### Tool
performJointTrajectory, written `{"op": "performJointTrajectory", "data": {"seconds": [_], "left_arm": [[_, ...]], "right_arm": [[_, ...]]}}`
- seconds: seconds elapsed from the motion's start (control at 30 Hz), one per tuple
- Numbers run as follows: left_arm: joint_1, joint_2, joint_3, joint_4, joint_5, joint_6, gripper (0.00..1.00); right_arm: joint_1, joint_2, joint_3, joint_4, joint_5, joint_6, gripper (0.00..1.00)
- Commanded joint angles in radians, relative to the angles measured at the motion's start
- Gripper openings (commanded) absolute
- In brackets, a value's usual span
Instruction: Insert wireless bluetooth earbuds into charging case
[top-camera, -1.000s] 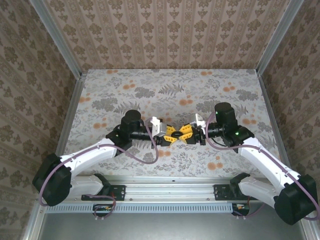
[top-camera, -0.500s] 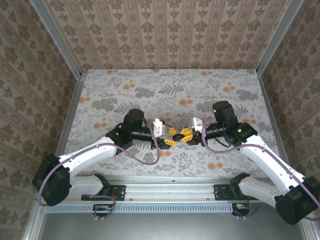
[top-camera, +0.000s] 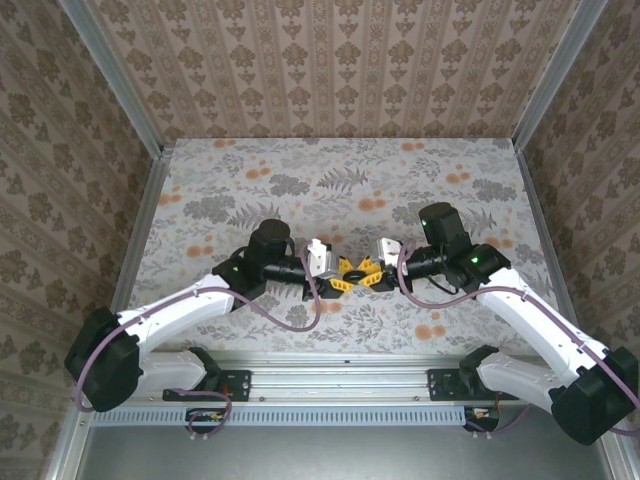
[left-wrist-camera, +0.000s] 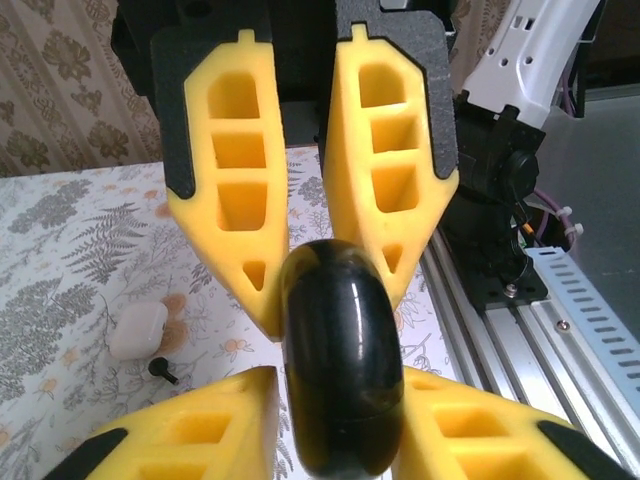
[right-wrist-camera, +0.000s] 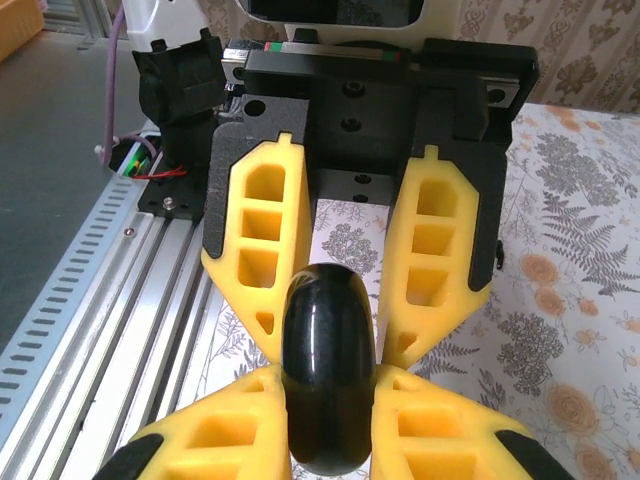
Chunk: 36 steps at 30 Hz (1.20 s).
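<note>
A glossy black round disc (top-camera: 356, 281) hangs above the table between my two grippers, edge-on in both wrist views. My right gripper (right-wrist-camera: 328, 385) is shut on the disc (right-wrist-camera: 328, 340), both pads pressed to its sides. My left gripper (left-wrist-camera: 340, 385) flanks the disc (left-wrist-camera: 340, 330) closely: one pad touches it, and a thin sliver of table shows beside the other. In the top view the left gripper (top-camera: 345, 278) and right gripper (top-camera: 368, 275) meet tip to tip. The white charging case (left-wrist-camera: 137, 330) lies on the table with one tiny black earbud (left-wrist-camera: 160, 370) next to it.
The floral table (top-camera: 340, 180) is walled on three sides by patterned panels. An aluminium rail (top-camera: 340, 375) with the arm bases runs along the near edge, close behind the grippers; it also shows in the left wrist view as the rail (left-wrist-camera: 540, 300).
Both grippers have barely moved, the disc staying between them. The left jaws widened, then narrowed round the disc again.
</note>
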Motion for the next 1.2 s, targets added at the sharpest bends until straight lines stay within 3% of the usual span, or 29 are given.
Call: {"op": "performJointTrajectory", "data": {"seconds": [0.0,0.07,0.17,0.27,0.57,0.87,1.17], "left_arm": [[-0.007,-0.015,0.024,0.0,0.003,0.003,0.23],[-0.007,-0.017,0.023,-0.001,0.002,0.004,0.18],[-0.008,-0.02,0.022,0.0,0.0,0.004,0.14],[-0.007,-0.019,0.022,0.003,0.0,0.004,0.13],[-0.007,-0.044,0.006,0.011,-0.014,-0.002,0.11],[-0.006,-0.055,-0.008,0.03,-0.015,-0.012,0.1],[0.012,-0.04,-0.02,0.092,-0.001,-0.064,0.09]], "right_arm": [[0.008,0.002,0.022,0.018,-0.013,-0.001,0.16],[0.008,0.001,0.022,0.022,-0.013,0.004,0.17],[0.008,-0.007,0.007,0.074,-0.011,0.066,0.33],[0.008,-0.007,-0.019,0.158,-0.011,0.14,0.38],[-0.013,-0.005,-0.029,0.19,0.029,0.175,0.37],[-0.127,-0.017,-0.077,0.33,0.021,0.302,0.38],[-0.136,-0.018,-0.077,0.353,0.006,0.332,0.38]]}}
